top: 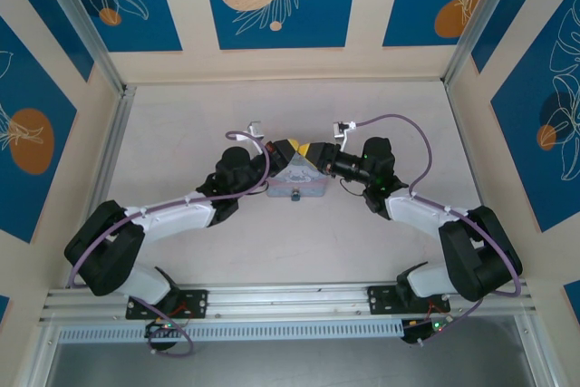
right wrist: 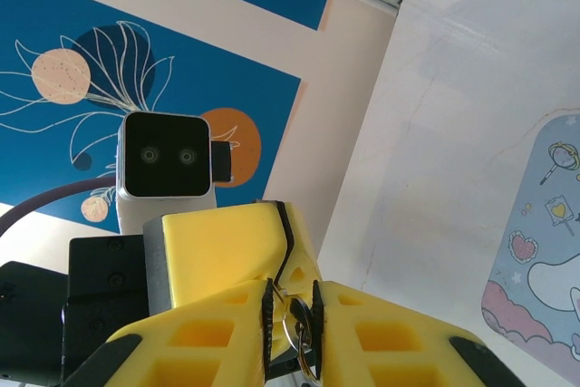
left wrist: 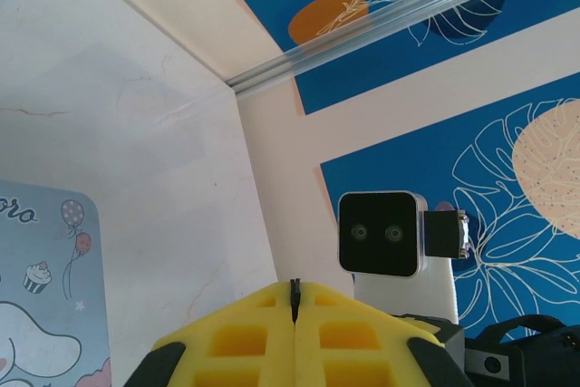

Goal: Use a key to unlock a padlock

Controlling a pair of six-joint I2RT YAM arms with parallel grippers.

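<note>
Both grippers meet tip to tip high above the pale blue tin. My right gripper is shut on the key's silvery ring and a dark piece on that ring. A short silvery end of the key runs from the ring to the tip of the left fingers. My left gripper has its yellow fingers pressed together, with a thin dark sliver at the tip. From above, the left gripper and right gripper touch. A tiny dark bluish piece, probably the padlock, sits at the tin's near edge.
The tin lies low left in the left wrist view, and the tin lies at the right in the right wrist view. Walls with blue panels enclose the pale table. A metal rail runs along the near edge.
</note>
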